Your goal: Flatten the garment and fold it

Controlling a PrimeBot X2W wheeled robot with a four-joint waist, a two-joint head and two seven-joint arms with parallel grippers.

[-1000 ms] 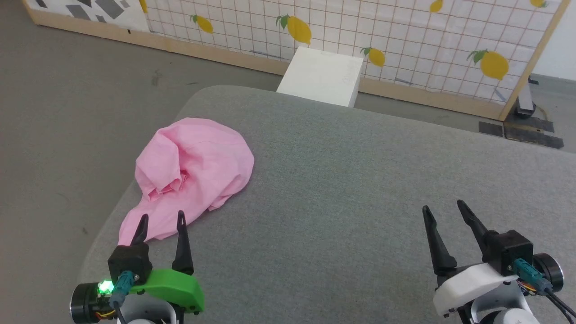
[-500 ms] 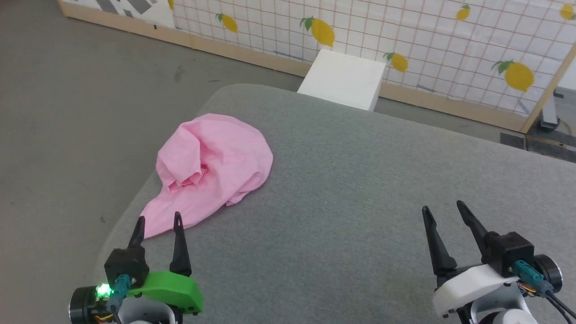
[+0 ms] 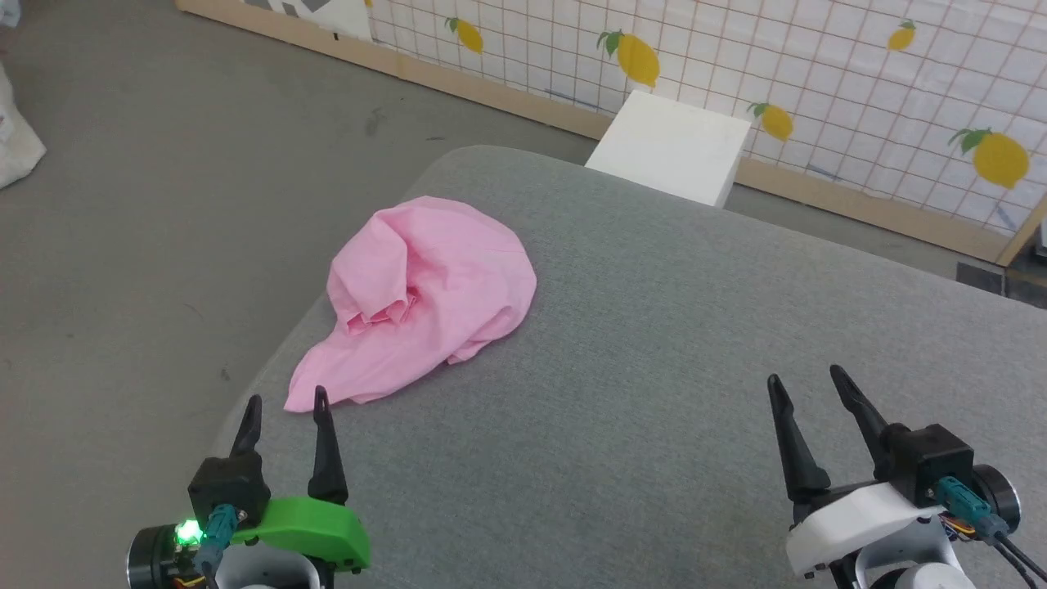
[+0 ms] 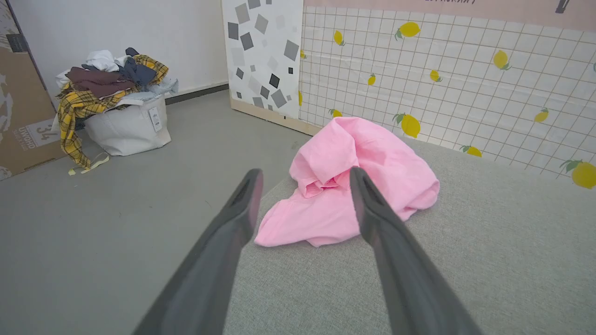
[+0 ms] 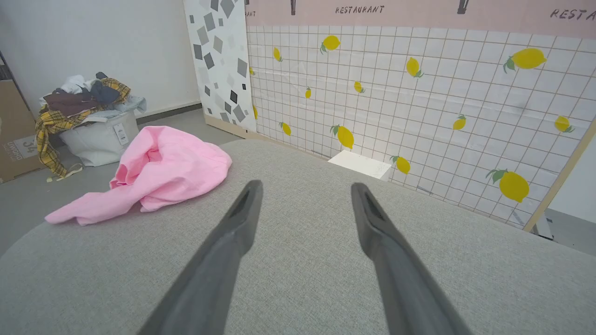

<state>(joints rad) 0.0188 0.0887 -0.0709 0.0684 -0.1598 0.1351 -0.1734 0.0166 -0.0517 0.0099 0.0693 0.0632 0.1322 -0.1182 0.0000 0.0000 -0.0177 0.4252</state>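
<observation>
The pink garment (image 3: 425, 294) lies crumpled in a heap near the left edge of the grey padded surface (image 3: 654, 368). No waistband or label shows in the bunched folds. My left gripper (image 3: 285, 401) hovers open just short of the heap's near corner, touching nothing. In the left wrist view the garment (image 4: 354, 186) sits straight ahead beyond my left gripper (image 4: 305, 173). My right gripper (image 3: 806, 380) stands open at the lower right, far from the cloth. The right wrist view has the garment (image 5: 153, 172) off to the left of my right gripper (image 5: 305, 186).
A white box (image 3: 671, 159) stands on the floor behind the surface, against a lemon-patterned tiled partition (image 3: 818, 82). A white laundry bag heaped with clothes (image 4: 116, 107) sits on the grey floor to the left, beside a cardboard box (image 4: 21, 107).
The head camera has turned left, shifting the whole picture right. The garment lies as before. Both grippers have shifted a little and stay open.
</observation>
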